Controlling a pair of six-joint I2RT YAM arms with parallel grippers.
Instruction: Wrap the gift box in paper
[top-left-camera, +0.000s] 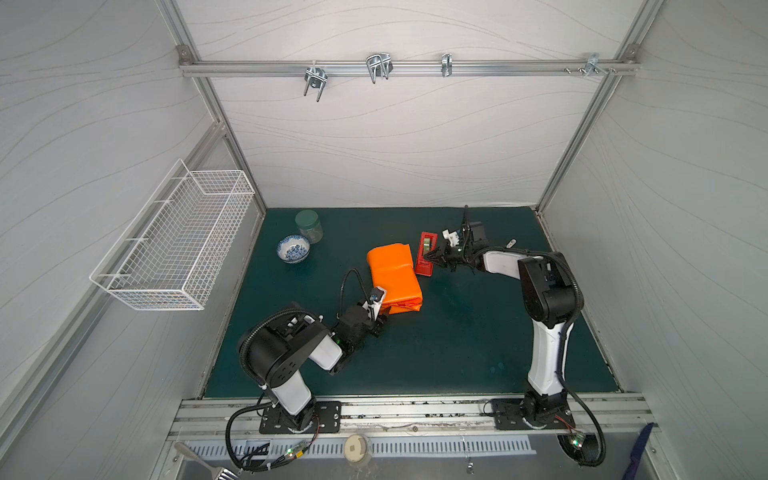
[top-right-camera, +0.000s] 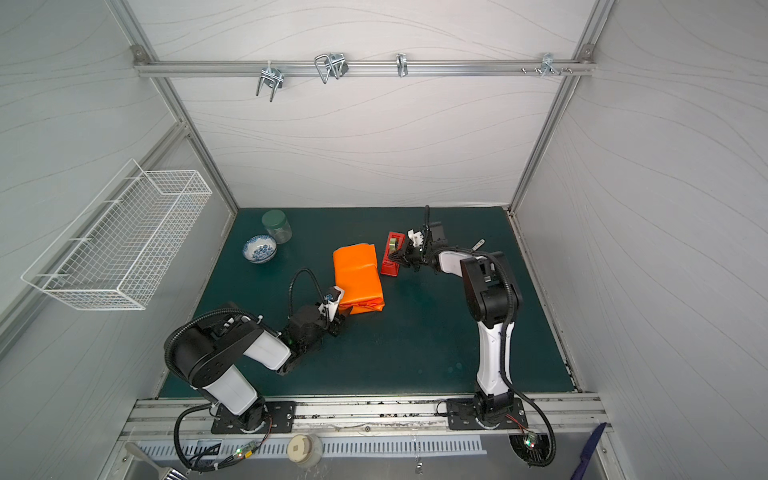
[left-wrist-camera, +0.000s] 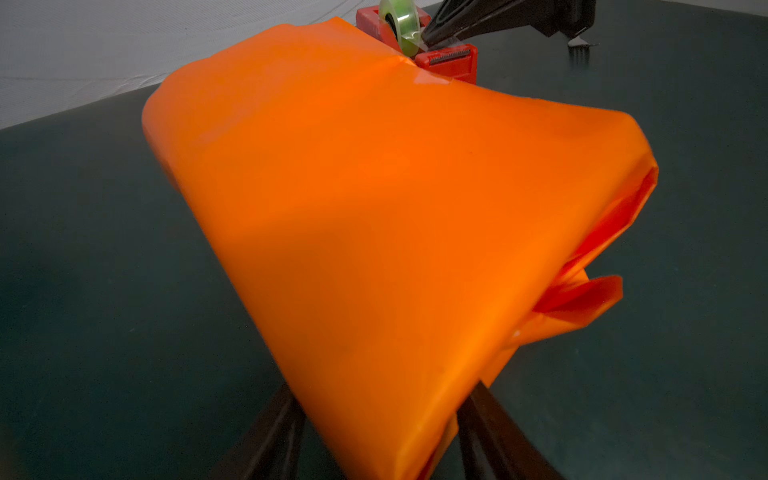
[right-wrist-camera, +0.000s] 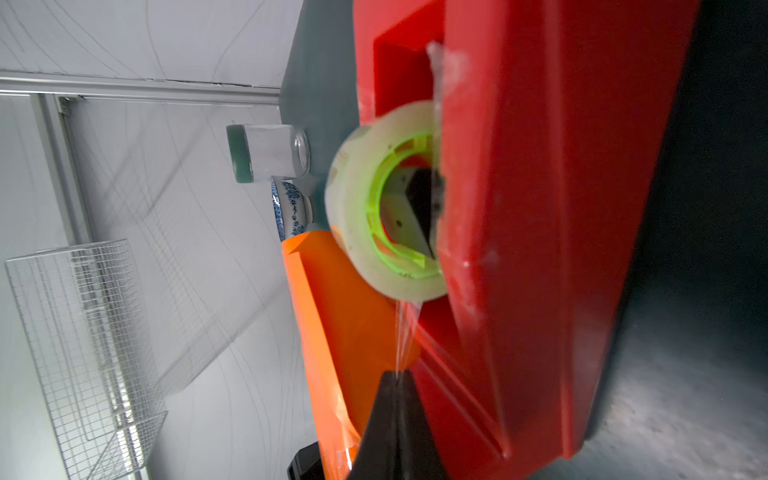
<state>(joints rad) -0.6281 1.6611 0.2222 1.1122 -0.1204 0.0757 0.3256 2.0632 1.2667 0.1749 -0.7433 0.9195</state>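
The paper (top-left-camera: 395, 276) lay folded round the gift box in the middle of the worktop (top-left-camera: 478, 332). It made a plump orange parcel running from near to far. None of the box itself showed in any view, so it was judged to be fully covered on top and along both long sides.

The left claw (top-left-camera: 382, 320) was at the near left corner of the parcel. In the left wrist view its fingers (left-wrist-camera: 270, 436) stood either side of the orange bundle, grasping the papered end and apparently steadying it.

Just right of the parcel's far end stood the red tape dispenser (top-left-camera: 424, 269). The right claw (right-wrist-camera: 397, 376) was clenched there on a strand of clear tape (right-wrist-camera: 405, 332), which ran from the roll (right-wrist-camera: 349, 216) into its tips.

The main wrap looked done. A glossy patch near the far end of the seam may have been a piece of tape already stuck on, though that was hard to tell. At the near right end of the parcel, loose flaps (left-wrist-camera: 582, 299) gaped open, creased but not pressed flat.

By this reading the task was past halfway. What remained was to draw off and cut the tape, fix the seam, then fold and seal the open ends.

A blue-patterned bowl (top-left-camera: 293, 248) and a green-lidded jar (top-left-camera: 309, 225) sat well apart at the far left and seemed to have no part in the job.
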